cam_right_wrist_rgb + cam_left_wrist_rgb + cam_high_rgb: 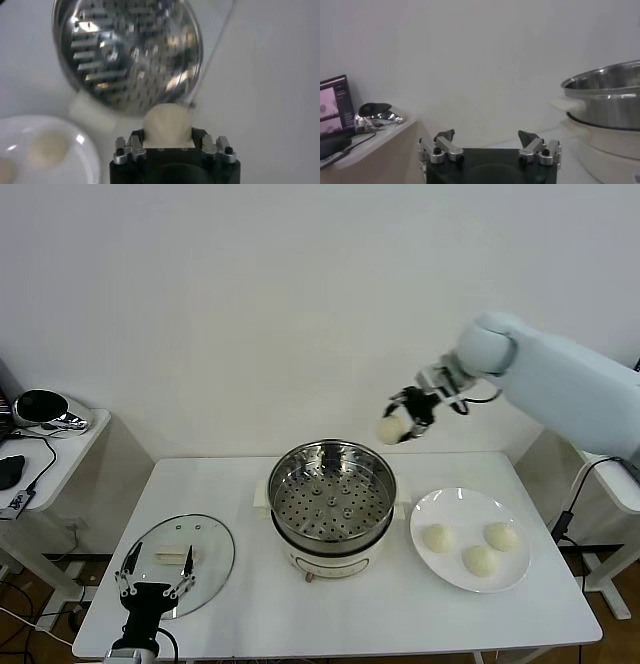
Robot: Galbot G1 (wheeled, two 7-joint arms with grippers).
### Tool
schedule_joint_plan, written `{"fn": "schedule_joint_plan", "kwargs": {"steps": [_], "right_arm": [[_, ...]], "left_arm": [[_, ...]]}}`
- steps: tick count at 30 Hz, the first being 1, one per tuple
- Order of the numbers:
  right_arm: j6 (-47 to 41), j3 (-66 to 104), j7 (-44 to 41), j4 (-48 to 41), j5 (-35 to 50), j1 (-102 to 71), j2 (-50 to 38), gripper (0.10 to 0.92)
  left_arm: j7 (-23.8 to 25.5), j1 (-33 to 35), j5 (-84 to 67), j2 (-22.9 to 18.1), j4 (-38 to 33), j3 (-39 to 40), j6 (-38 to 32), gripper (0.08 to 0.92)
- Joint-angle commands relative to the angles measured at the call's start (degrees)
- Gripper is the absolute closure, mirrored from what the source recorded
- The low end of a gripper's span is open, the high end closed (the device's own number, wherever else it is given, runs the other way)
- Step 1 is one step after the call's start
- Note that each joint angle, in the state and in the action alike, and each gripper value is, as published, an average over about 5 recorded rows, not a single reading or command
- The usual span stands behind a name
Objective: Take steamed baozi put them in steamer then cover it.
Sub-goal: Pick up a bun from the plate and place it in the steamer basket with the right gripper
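Note:
The steamer (331, 506) stands mid-table, its perforated tray bare; it also shows in the right wrist view (131, 52) and the left wrist view (607, 102). My right gripper (398, 424) is shut on one baozi (390, 430), held in the air above and just behind the steamer's far right rim; the bun shows between the jaws in the right wrist view (167, 125). Three more baozi (480, 560) lie on the white plate (444, 510). The cover (205, 552) lies flat at the table's front left. My left gripper (155, 579) is open and empty over the cover's near edge.
A side table (60, 454) at the left holds a black and shiny object (45, 409) and cables. The white plate sits right of the steamer, near the table's right edge. A second side surface (620, 484) lies at the far right.

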Motion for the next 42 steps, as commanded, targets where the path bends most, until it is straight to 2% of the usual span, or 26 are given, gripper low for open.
{"fn": "schedule_joint_plan", "kwargs": {"steps": [1, 11, 31, 34, 39, 42], "right_arm": [[10.60, -7.36, 1.76, -6.71, 0.46, 2.59, 15.68, 0.423], [20.85, -8.41, 2.91, -13.75, -16.18, -3.42, 19.23, 0.423], [27.22, -6.07, 7.01, -18.07, -26.41, -8.31, 21.15, 0.414], [27.61, -6.04, 7.38, -18.07, -26.84, -8.72, 21.13, 0.383], [28.41, -5.58, 9.16, -17.84, -27.07, -8.69, 21.02, 0.252], [26.73, -5.76, 8.91, -15.32, -23.66, -6.60, 19.82, 0.211]], "left_arm": [[0.14, -0.07, -0.77, -0.43, -1.02, -0.05, 0.35, 0.177], [0.20, 0.43, -0.74, -0.95, -2.02, -0.85, 0.59, 0.177], [0.12, 0.34, -0.64, -1.54, -2.23, -0.95, 0.49, 0.177], [0.06, 0.52, -0.63, -1.68, -2.46, -0.92, 0.41, 0.177], [-0.03, 0.76, -0.64, -1.67, -2.88, -1.10, 0.34, 0.177], [-0.01, 0.82, -0.63, -1.71, -3.35, -1.16, 0.44, 0.177]]}}
